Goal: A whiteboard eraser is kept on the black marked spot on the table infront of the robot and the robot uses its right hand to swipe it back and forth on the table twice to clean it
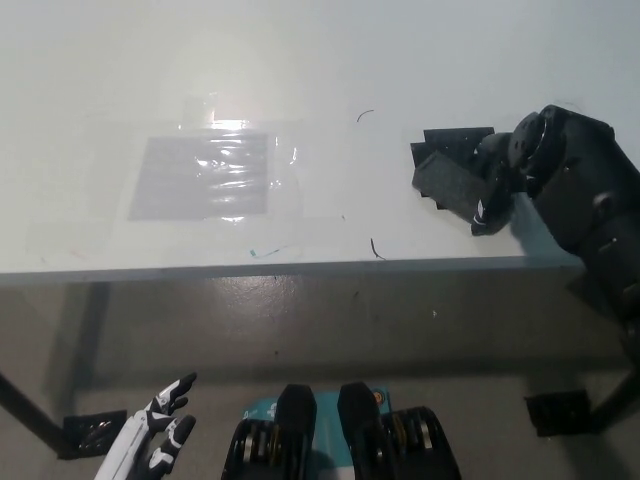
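A dark grey whiteboard eraser (447, 184) lies tilted on the black marked spot (458, 140) at the right of the white table (300, 70). My black right hand (497, 180) is down on the eraser's right end, fingers open around it and hiding that end. Whether they grip it or only press on it I cannot tell. Below the table edge at the lower left hangs my white left hand (152, 441), fingers spread and holding nothing.
A grey rectangle under shiny clear film (205, 177) is stuck on the table left of centre. Small pen marks (376, 247) lie near the front edge (300, 268). Below the edge are the floor and a table leg (25, 412).
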Controlling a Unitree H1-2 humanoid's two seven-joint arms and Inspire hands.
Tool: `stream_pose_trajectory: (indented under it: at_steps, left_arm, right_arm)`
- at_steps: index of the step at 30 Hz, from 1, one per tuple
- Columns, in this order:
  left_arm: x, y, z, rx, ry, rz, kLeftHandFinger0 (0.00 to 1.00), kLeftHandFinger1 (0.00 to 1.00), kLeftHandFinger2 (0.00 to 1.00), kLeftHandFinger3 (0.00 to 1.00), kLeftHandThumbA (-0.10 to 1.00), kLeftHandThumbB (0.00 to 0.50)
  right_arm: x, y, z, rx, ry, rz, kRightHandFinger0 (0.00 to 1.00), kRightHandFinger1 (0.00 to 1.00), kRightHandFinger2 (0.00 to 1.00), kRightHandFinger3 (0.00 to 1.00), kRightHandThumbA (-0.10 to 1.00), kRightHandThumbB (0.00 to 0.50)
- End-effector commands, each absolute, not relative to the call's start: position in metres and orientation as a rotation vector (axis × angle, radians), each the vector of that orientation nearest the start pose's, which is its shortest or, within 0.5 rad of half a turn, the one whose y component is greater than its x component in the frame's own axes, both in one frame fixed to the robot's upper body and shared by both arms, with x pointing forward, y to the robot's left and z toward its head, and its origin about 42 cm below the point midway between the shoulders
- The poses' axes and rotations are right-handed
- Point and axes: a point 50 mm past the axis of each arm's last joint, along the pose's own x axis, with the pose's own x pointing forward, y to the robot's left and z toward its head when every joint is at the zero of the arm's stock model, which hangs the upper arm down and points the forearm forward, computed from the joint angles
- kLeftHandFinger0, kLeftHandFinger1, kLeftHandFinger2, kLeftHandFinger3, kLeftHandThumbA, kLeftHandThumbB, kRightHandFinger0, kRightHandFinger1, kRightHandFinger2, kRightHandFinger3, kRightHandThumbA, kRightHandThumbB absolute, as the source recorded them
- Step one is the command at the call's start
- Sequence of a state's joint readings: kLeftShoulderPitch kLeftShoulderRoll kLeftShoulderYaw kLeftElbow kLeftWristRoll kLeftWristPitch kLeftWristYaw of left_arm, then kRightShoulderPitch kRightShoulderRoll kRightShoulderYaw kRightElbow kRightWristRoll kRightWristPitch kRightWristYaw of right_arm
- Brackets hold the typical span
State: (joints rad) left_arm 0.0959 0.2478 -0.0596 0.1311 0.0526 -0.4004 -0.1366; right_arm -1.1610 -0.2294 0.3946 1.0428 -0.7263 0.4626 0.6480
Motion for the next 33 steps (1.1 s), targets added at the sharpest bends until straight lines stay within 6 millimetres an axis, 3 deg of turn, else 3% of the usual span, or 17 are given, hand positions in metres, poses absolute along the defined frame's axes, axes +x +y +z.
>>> stream_pose_trajectory:
  at_steps: [1,4,5,6,8,9,10,11,12,13,14,16,19,21,22,24,33]
  left_arm:
    - [0.245,0.282,0.077,0.326,-0.209,-0.255,1.00,1.00,1.00,1.00,0.87,0.402]
    - [0.245,0.281,0.077,0.326,-0.212,-0.257,1.00,1.00,1.00,1.00,0.87,0.399]
    - [0.245,0.281,0.077,0.326,-0.213,-0.257,1.00,1.00,1.00,1.00,0.86,0.397]
    - [0.245,0.281,0.077,0.327,-0.214,-0.259,1.00,1.00,1.00,1.00,0.86,0.397]
    - [0.247,0.281,0.077,0.332,-0.217,-0.262,1.00,1.00,1.00,1.00,0.86,0.396]
    - [0.247,0.282,0.078,0.334,-0.216,-0.263,1.00,1.00,1.00,1.00,0.86,0.398]
    - [0.248,0.282,0.079,0.336,-0.214,-0.263,1.00,1.00,1.00,1.00,0.85,0.404]
    - [0.248,0.282,0.079,0.337,-0.214,-0.263,1.00,1.00,1.00,1.00,0.85,0.405]
    - [0.248,0.281,0.079,0.336,-0.213,-0.264,1.00,1.00,1.00,1.00,0.85,0.405]
    - [0.248,0.281,0.079,0.334,-0.213,-0.264,1.00,1.00,1.00,1.00,0.84,0.406]
    - [0.247,0.281,0.079,0.337,-0.213,-0.265,1.00,1.00,1.00,1.00,0.84,0.407]
    - [0.246,0.281,0.078,0.333,-0.209,-0.268,1.00,1.00,1.00,1.00,0.82,0.413]
    - [0.245,0.281,0.078,0.332,-0.207,-0.269,1.00,1.00,1.00,1.00,0.82,0.415]
    - [0.245,0.281,0.078,0.336,-0.211,-0.271,1.00,1.00,1.00,1.00,0.82,0.411]
    - [0.245,0.281,0.078,0.339,-0.212,-0.271,1.00,1.00,1.00,1.00,0.82,0.413]
    - [0.245,0.282,0.078,0.338,-0.207,-0.272,1.00,1.00,1.00,1.00,0.82,0.416]
    - [0.246,0.283,0.080,0.351,-0.198,-0.269,1.00,1.00,1.00,1.00,0.82,0.428]
  right_arm:
    - [0.579,-0.187,0.308,-1.235,0.530,0.330,1.00,1.00,1.00,1.00,1.00,0.331]
    - [0.578,-0.181,0.302,-1.304,0.428,0.192,1.00,1.00,1.00,1.00,1.00,0.401]
    - [0.577,-0.178,0.301,-1.294,0.342,0.102,0.76,0.93,1.00,1.00,0.86,0.311]
    - [0.576,-0.176,0.300,-1.284,0.291,0.045,0.71,0.90,0.98,1.00,0.80,0.301]
    - [0.576,-0.173,0.304,-1.299,0.230,-0.013,0.43,0.53,0.66,1.00,0.54,0.183]
    - [0.574,-0.172,0.307,-1.273,0.181,-0.054,0.07,0.17,0.35,0.96,0.25,0.170]
    - [0.573,-0.171,0.310,-1.244,0.137,-0.082,0.01,0.03,0.19,0.84,0.10,0.166]
    - [0.572,-0.171,0.312,-1.226,0.110,-0.094,0.00,0.01,0.14,0.81,0.04,0.162]
    - [0.571,-0.172,0.315,-1.205,0.072,-0.106,0.00,0.00,0.04,0.55,-0.01,0.164]
    - [0.571,-0.172,0.317,-1.195,0.056,-0.115,0.00,0.00,0.05,0.37,-0.02,0.159]
    - [0.571,-0.173,0.320,-1.188,0.052,-0.123,0.01,0.09,0.18,0.50,-0.02,0.169]
    - [0.570,-0.177,0.319,-1.177,0.039,-0.136,0.00,0.08,0.16,0.31,-0.01,0.170]
    - [0.570,-0.180,0.319,-1.171,0.032,-0.141,0.00,0.09,0.20,0.19,0.01,0.173]
    - [0.570,-0.183,0.318,-1.166,0.035,-0.143,0.00,0.10,0.25,0.19,0.00,0.174]
    - [0.570,-0.184,0.318,-1.161,0.038,-0.143,0.00,0.13,0.29,0.28,0.01,0.178]
    - [0.570,-0.188,0.317,-1.156,0.041,-0.141,0.00,0.12,0.29,0.26,0.03,0.175]
    - [0.573,-0.201,0.308,-1.191,0.065,-0.143,0.00,0.19,0.38,0.42,0.06,0.177]
